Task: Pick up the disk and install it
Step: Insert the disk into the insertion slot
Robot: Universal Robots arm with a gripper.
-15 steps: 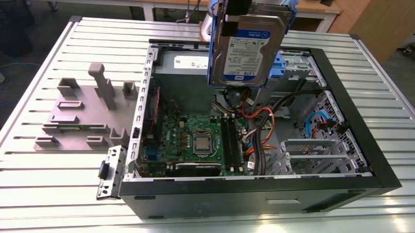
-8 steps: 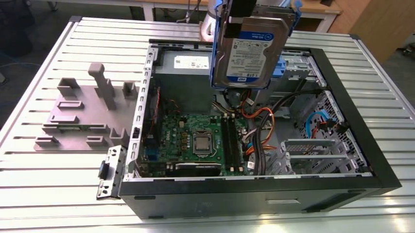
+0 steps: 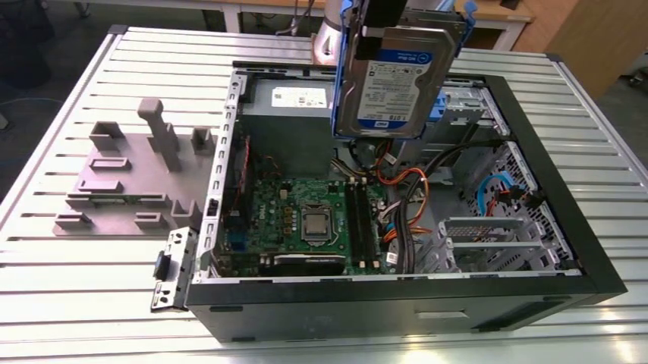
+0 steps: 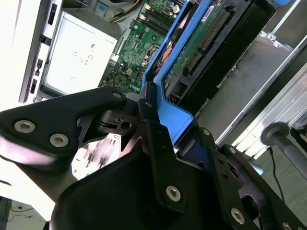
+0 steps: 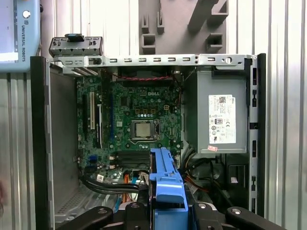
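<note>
On a slatted metal desk (image 3: 61, 258), an open computer case (image 3: 592, 250) lying on its side. Inside it, below the fingers (image 4: 156, 136): a green circuit board (image 3: 303, 212), orange and black cables (image 3: 410, 186), and a grey box (image 5: 216, 115) with a white printed sticker. Beside the case, well apart from the fingers, a grey plastic fixture (image 3: 132, 174). Fingers closed tight on the flat faces of the disk (image 3: 390, 83). Disk held upright above the case, clear of it, its white and blue printed label towards the exterior view.
</note>
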